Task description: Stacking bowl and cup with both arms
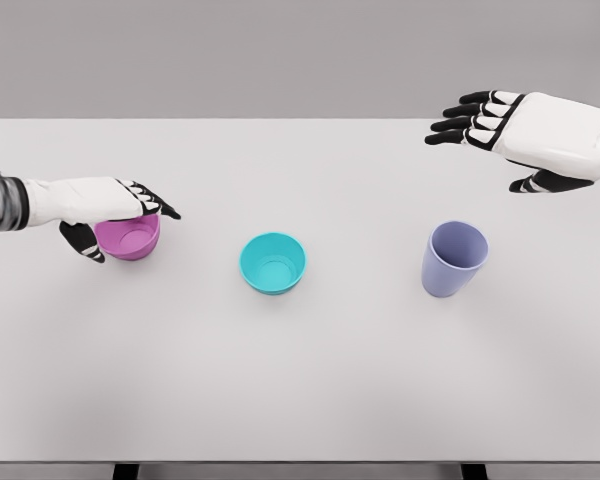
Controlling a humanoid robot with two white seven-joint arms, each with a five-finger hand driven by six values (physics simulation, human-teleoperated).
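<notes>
On the white table [310, 400] three vessels stand in a loose row, all upright and well apart from one another; the pink bowl [130, 238] sits at the left, the teal bowl [273, 263] near the middle, the lilac cup [453, 259] to the right; the cup is taller than either bowl and all three look empty. The left hand [105, 212] reaches in from the left edge and lies over the pink bowl, its fingers [155, 205] draped across the far rim and the thumb [83, 242] down on the bowl's near-left side; the hand is not closed on the bowl, and the bowl still sits on the table. The right hand [525, 135] hangs over the far right of the table, beyond the cup and apart from it; its fingers [460, 120] are stretched out flat toward the left, thumb tucked beneath, holding nothing.
</notes>
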